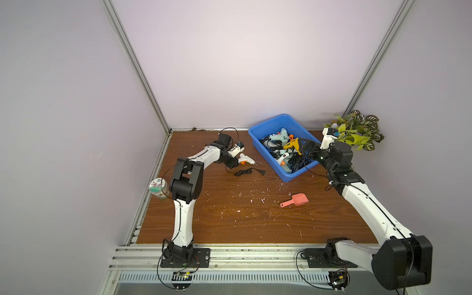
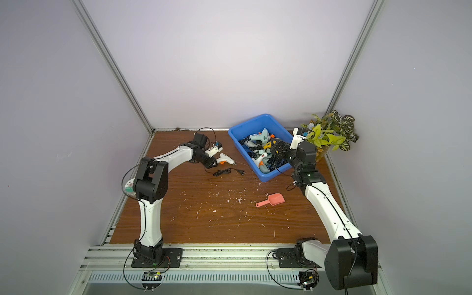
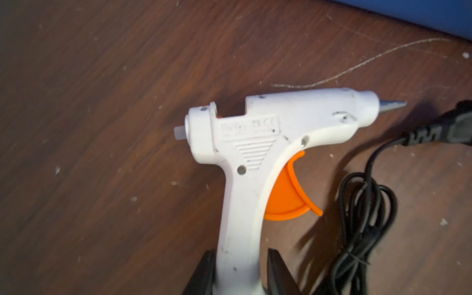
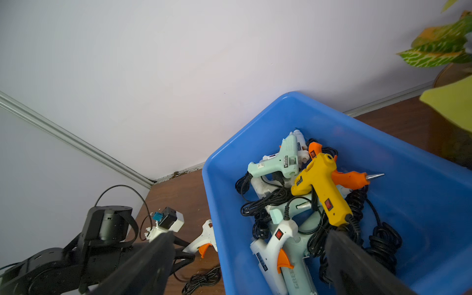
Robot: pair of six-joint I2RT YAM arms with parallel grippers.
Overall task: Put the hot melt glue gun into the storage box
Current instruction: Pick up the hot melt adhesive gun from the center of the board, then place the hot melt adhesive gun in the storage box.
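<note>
You've got L gripper clamped on glue gun handle for lift to storage box; R gripper wide, empty.

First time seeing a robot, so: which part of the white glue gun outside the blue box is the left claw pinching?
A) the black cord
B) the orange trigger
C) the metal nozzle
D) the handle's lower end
D: the left wrist view shows the left gripper clamped on the lower handle of the white glue gun.
</note>
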